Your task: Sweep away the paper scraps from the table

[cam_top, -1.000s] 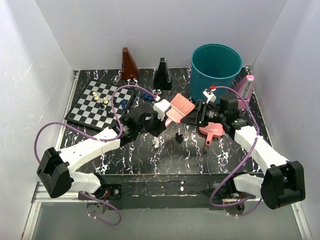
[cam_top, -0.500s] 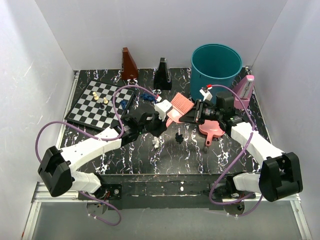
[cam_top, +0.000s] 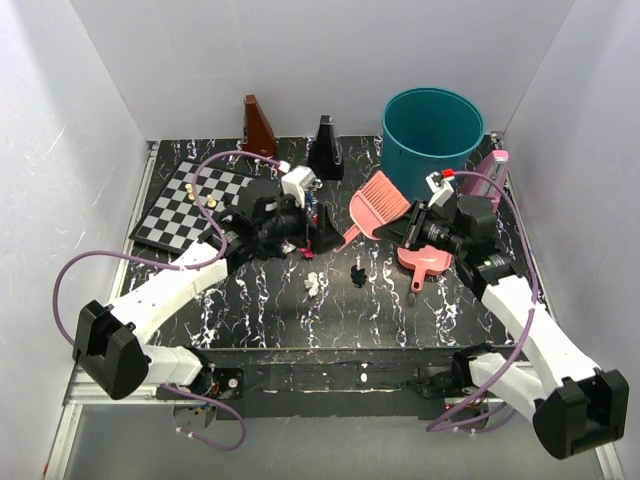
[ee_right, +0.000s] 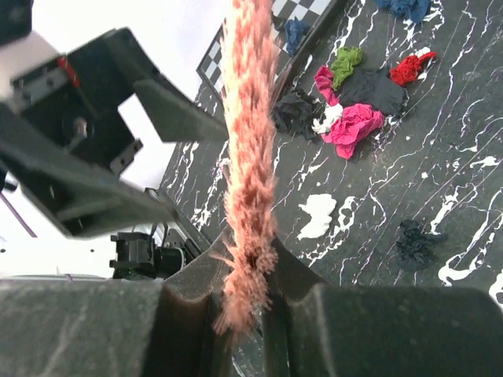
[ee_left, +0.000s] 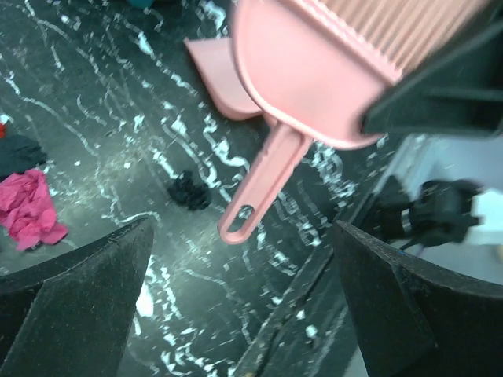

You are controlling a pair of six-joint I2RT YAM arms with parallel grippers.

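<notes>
My right gripper [cam_top: 413,228] is shut on the bristle end of the pink brush [cam_top: 374,202], held above the table [cam_top: 260,310]. In the right wrist view the bristles [ee_right: 250,196] are pinched between the fingers. My left gripper [cam_top: 318,233] stands open just left of the brush, holding nothing; the brush handle [ee_left: 259,196] hangs free ahead of its fingers [ee_left: 71,298]. Paper scraps lie below: magenta [ee_right: 354,126], green [ee_right: 346,63], red [ee_right: 410,67], white [ee_right: 318,214] and a dark one [ee_right: 413,243]. The top view shows the white scrap [cam_top: 313,285] and the dark scrap [cam_top: 357,275].
A pink dustpan [cam_top: 425,260] lies on the table under my right gripper. A teal bin [cam_top: 432,130] stands at the back right. Brown [cam_top: 258,128], black [cam_top: 325,148] and pink [cam_top: 490,175] metronomes line the back. A chessboard [cam_top: 185,205] with pieces lies at the left.
The right gripper shut on the brush's bristle end. The left gripper let go of the brush, opened wide and rose. The brush has moved up.
</notes>
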